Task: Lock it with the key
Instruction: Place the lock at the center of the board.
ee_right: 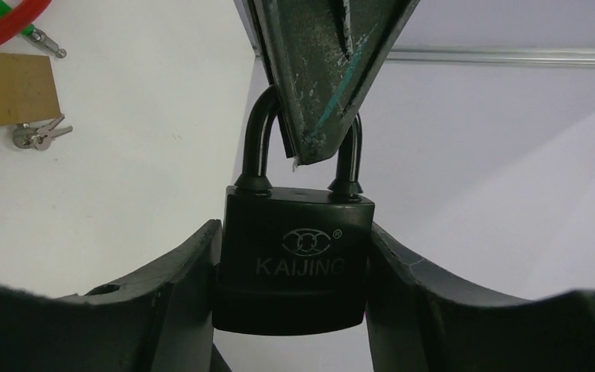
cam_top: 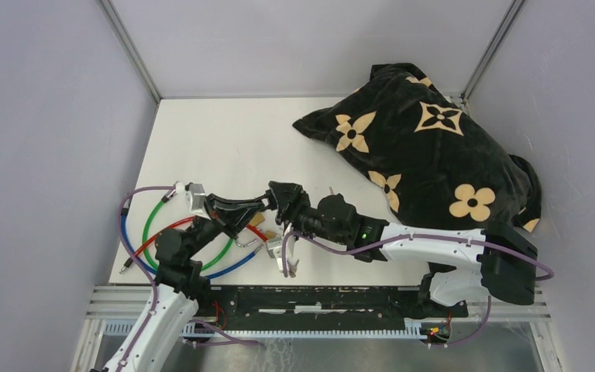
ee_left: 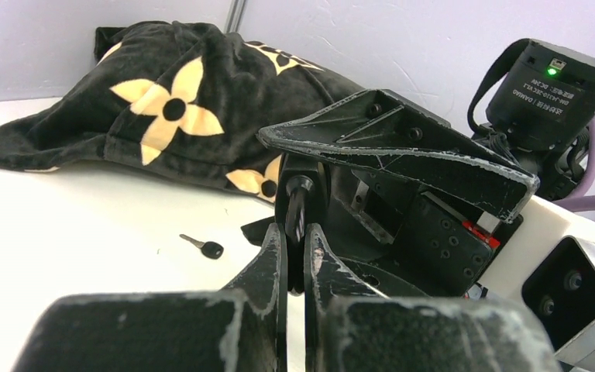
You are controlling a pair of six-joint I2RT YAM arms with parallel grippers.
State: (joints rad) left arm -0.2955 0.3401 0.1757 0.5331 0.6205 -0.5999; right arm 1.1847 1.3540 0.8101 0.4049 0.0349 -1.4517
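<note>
Black padlock (ee_right: 293,260) in right hand (ee_right: 294,236)

Counting what is showing on the one table (cam_top: 217,132)

Two arms are reaching in, each carrying one gripper, so the left gripper (ee_left: 294,232) and the right gripper (ee_right: 294,232) are making two; one black padlock (ee_right: 294,271) is showing, marked KAIJING; one loose key (ee_left: 204,247) with a black head is lying alone, and one small bunch of keys (ee_right: 39,134) is lying elsewhere, its keys too small for counting; one brass padlock (ee_right: 8,89) is sitting just beside that bunch; three coloured cables are lying looped, namely one green cable (cam_top: 147,223), one red cable (ee_right: 0,35) and one blue cable (cam_top: 232,269); one black flowered cushion (cam_top: 434,155) is resting at the back
</note>
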